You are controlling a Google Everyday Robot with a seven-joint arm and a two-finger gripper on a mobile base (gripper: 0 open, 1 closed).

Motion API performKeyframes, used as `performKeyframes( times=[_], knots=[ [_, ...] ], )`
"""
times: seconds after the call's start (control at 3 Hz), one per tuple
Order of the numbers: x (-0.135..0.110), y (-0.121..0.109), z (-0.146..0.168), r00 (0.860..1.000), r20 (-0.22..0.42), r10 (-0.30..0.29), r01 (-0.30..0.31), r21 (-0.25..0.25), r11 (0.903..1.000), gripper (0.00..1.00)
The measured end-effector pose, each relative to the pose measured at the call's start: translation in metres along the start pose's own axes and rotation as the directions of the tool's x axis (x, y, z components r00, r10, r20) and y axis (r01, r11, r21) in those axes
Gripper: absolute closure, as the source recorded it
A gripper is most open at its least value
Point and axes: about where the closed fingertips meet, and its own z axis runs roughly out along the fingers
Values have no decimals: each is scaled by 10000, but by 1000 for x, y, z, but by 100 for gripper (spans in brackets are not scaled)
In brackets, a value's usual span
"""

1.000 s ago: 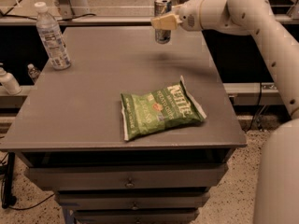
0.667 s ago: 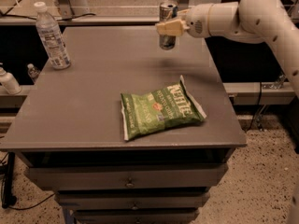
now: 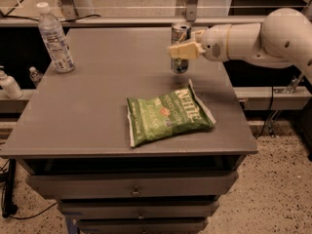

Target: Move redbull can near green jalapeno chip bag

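Observation:
The redbull can (image 3: 180,47) is a slim silver-and-blue can, upright, held just behind the green jalapeno chip bag. My gripper (image 3: 184,49) reaches in from the right and is shut on the can around its middle; its cream fingers (image 3: 182,51) cross the front of the can. The can's base is at or just above the table top; I cannot tell if it touches. The green jalapeno chip bag (image 3: 167,114) lies flat at the table's front right, with white "Kettle" lettering and white crimped ends.
A clear plastic water bottle (image 3: 55,38) with a white cap stands at the back left of the grey table (image 3: 87,101). Drawers sit below the table's front edge. My white arm (image 3: 263,38) spans the right side. A small bottle (image 3: 9,83) stands off the table's left.
The gripper has carried the can forward and lower, from the table's back right edge towards the chip bag. The bag and the water bottle have not moved.

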Motion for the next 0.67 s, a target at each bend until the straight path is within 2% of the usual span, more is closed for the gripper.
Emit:
performKeyframes(
  times=[0.67],
  knots=[
    [50, 0, -15, 9996, -227, -182, 187, 256, 9995, 100]
  ],
)
